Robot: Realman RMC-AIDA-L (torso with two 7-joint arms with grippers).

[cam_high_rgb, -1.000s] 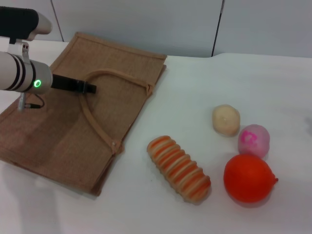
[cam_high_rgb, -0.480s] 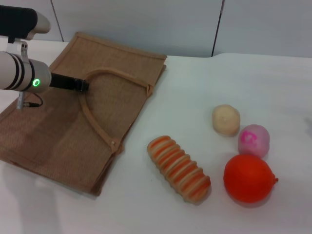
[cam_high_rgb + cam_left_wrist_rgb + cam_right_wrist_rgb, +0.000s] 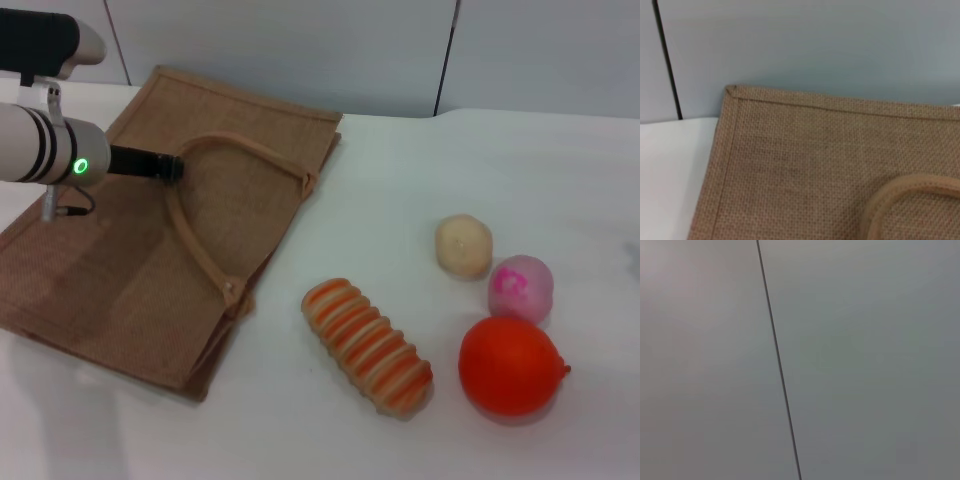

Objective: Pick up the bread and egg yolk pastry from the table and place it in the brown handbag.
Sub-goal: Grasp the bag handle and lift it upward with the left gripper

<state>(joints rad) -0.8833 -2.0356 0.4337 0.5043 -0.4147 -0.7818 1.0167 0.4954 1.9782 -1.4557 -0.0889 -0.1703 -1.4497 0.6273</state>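
One handle loop (image 3: 205, 215) of the brown handbag (image 3: 120, 270) has changed since half a second ago: its curved top now sits higher and nearer the bag's far edge, drawn up against the dark tip of the left gripper (image 3: 165, 167), which has itself shifted slightly toward 12 o'clock. The gripper's tip touches that loop at about 10 o'clock of the head view, and its fingers are closed on the strap. The bag's upper panel has shifted slightly too; nothing else has moved. On the white table (image 3: 480, 180) lie four food items: one bread (image 3: 367, 346), striped orange and cream, at about 6 o'clock; one egg yolk pastry (image 3: 463, 245) at about 1 to 2 o'clock of the loaf; one pink ball (image 3: 520, 288) just beside the pastry and one round orange fruit (image 3: 511, 366) touching or nearly touching the pink ball, at 5 o'clock of the view. The bag counts one, lying flat at 9 o'clock, well apart from the pastry and near the loaf's left end. The left wrist view shows only the bag's woven corner and a bend of the strap. The right gripper is not in view; its wrist camera faces a plain grey wall panel (image 3: 865, 360) with one dark seam.
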